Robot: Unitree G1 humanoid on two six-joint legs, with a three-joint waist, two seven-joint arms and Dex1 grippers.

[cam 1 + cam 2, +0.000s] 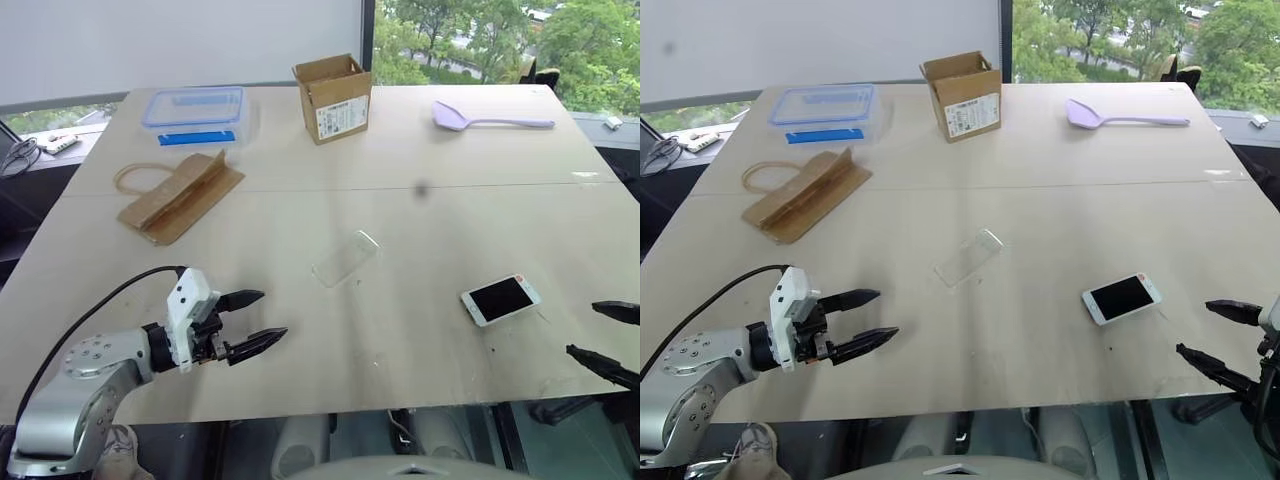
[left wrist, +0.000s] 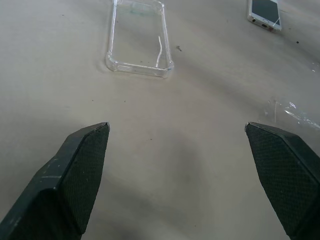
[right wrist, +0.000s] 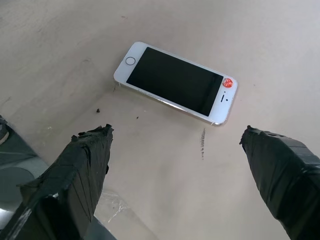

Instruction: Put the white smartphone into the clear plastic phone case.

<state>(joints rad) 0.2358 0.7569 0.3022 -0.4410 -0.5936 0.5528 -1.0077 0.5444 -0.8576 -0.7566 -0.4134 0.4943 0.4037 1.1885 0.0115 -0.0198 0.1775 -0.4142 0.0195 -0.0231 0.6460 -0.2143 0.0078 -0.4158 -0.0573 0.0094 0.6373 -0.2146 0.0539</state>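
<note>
Phone point(image 3: 175, 84) was white with a black screen and red sticker – case point(image 2: 139, 37) clear, spatula point(image 1: 488, 119) lilac, box lid point(image 1: 193, 105) blue-rimmed.

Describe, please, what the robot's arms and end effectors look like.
The left arm is silver-grey metal with round joint housings, a white block at the wrist and a black cable looping back from it. The left end effector and right end effector each have two black tapering fingers; the left pads are finely textured, the right fingers wrapped in creased black tape.
</note>
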